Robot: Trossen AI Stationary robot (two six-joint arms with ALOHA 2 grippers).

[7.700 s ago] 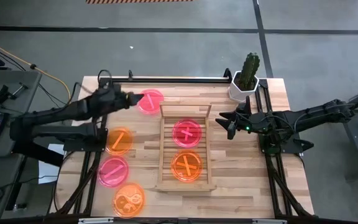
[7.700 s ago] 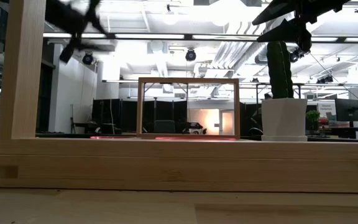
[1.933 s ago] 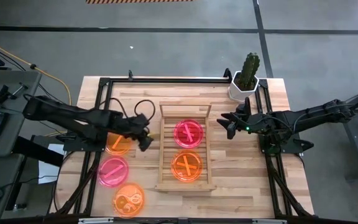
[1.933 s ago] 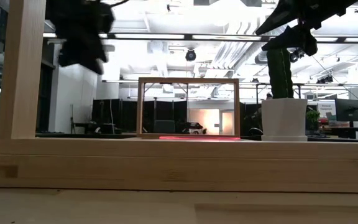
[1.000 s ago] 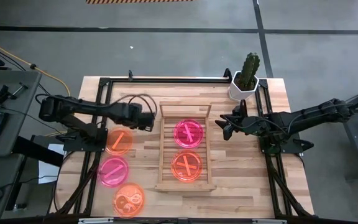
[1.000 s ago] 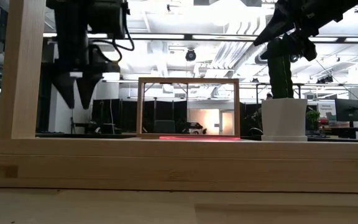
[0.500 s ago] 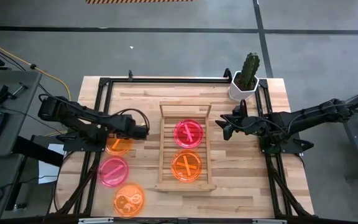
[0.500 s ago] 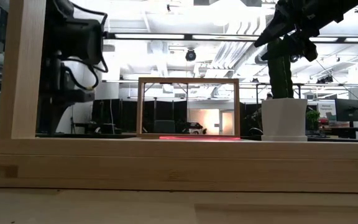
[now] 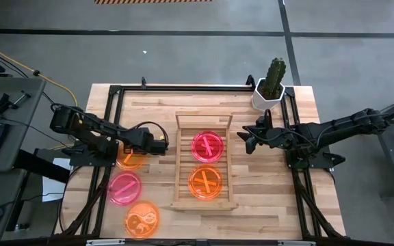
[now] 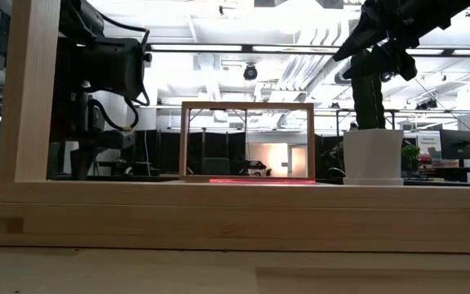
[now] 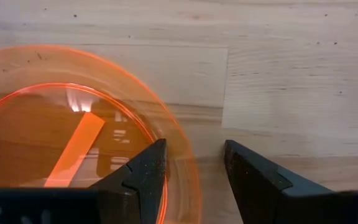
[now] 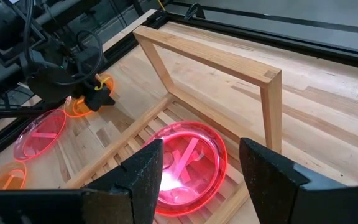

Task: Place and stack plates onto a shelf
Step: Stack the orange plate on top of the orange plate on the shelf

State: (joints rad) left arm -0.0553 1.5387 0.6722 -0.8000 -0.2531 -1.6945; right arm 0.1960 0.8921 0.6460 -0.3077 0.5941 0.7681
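Observation:
An orange plate [image 9: 128,157] lies flat on the table, left of the shelf [image 9: 182,171]. My left gripper [image 9: 164,145] is open and low at that plate's right rim [image 11: 188,180]. One finger [image 11: 148,171] stands over the plate's inner side and the other finger [image 11: 250,177] over bare wood outside it. A pink plate [image 9: 206,145] and an orange plate [image 9: 205,181] lie on the shelf slats. Another pink plate [image 9: 124,188] and orange plate [image 9: 141,219] rest on the table near the front left. My right gripper [image 9: 242,140] hovers open, right of the shelf. My left gripper [image 11: 194,149] comes at the orange plate's right rim from above, pointing down, with its fingers on either side of the rim. I cannot tell whether either finger touches the plate. The plate lies flat on the table.
A potted cactus [image 9: 271,82] stands at the far right corner. The shelf's raised rail [image 9: 204,117] is at its far end. Black frame bars [image 9: 183,87] run along the table's edges. Bare wood shows between the shelf and the right arm.
My left gripper has moved toward the near edge and come down to the orange plate's right rim, staying open. A pink plate from the table is now on the shelf's pink plate; the other plates have not moved.

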